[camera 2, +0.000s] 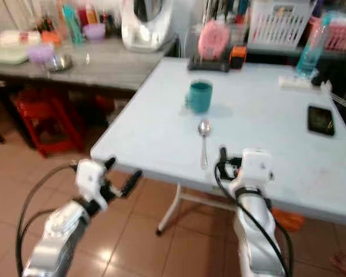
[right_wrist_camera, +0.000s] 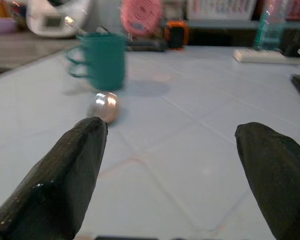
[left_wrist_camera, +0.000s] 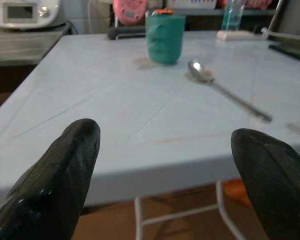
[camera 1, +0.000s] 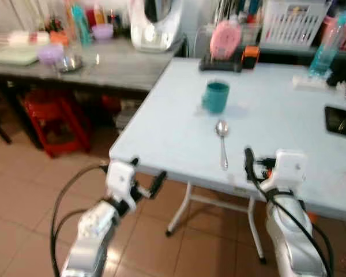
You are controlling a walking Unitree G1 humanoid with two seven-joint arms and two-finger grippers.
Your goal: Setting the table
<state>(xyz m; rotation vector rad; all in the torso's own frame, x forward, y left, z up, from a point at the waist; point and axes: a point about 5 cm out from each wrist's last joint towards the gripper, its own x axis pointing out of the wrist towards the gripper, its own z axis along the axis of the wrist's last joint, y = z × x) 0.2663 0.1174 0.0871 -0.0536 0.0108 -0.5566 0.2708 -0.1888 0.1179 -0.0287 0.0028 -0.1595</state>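
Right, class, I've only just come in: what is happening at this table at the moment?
A humanoid robot stands at the near edge of a pale blue table, with nothing in either hand. Its right hand, fingers apart, is over the table edge just right of the handle of a spoon. The spoon lies flat in front of a teal mug, which stands upright. The left hand, also open, hangs off the table's near-left corner, above the floor. A dark phone lies at the far right.

Pale blue table (camera 1: 161, 124) on tiled floor (camera 1: 23, 184), grey counter (camera 1: 112, 66) beside.
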